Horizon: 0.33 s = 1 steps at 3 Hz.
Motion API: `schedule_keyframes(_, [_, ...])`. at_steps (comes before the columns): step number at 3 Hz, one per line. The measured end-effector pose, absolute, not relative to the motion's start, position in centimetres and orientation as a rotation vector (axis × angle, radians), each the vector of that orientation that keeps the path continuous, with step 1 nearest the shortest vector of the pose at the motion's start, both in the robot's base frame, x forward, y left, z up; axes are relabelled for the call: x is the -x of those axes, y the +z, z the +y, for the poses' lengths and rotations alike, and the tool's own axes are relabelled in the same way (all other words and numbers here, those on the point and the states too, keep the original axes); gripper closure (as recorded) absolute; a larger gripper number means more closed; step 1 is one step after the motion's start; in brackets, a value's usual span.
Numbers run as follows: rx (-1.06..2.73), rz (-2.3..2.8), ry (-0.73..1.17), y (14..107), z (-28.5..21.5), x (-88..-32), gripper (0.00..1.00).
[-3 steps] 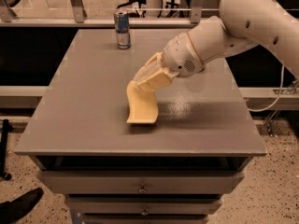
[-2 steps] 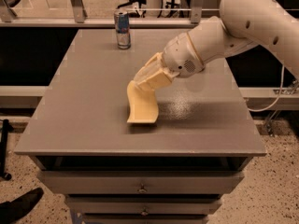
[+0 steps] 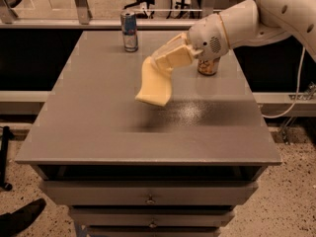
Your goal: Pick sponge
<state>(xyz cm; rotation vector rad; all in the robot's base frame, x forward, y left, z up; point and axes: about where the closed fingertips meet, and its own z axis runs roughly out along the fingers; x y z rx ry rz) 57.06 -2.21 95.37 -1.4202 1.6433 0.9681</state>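
The pale yellow sponge (image 3: 154, 86) hangs in the air above the middle of the grey table (image 3: 89, 132), with its shadow on the tabletop below it. My gripper (image 3: 159, 64) reaches in from the right on the white arm and is shut on the sponge's upper end. The pale yellow fingers (image 3: 173, 57) pinch it from above. The sponge's lower end tilts down and to the left, off the surface.
A blue and silver drink can (image 3: 129, 31) stands at the table's back left. A small brownish container (image 3: 208, 66) stands at the back right, partly hidden behind my wrist. Drawers (image 3: 148, 199) sit under the tabletop. A dark shoe (image 3: 19, 222) shows on the floor at lower left.
The gripper has risen with the sponge, which rested on the tabletop before and now hangs above it.
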Motion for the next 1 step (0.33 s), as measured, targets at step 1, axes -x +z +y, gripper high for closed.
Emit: schedule_keyframes(1, [1.401,1.643,0.976,95.95,-2.32,-57.35,1.0])
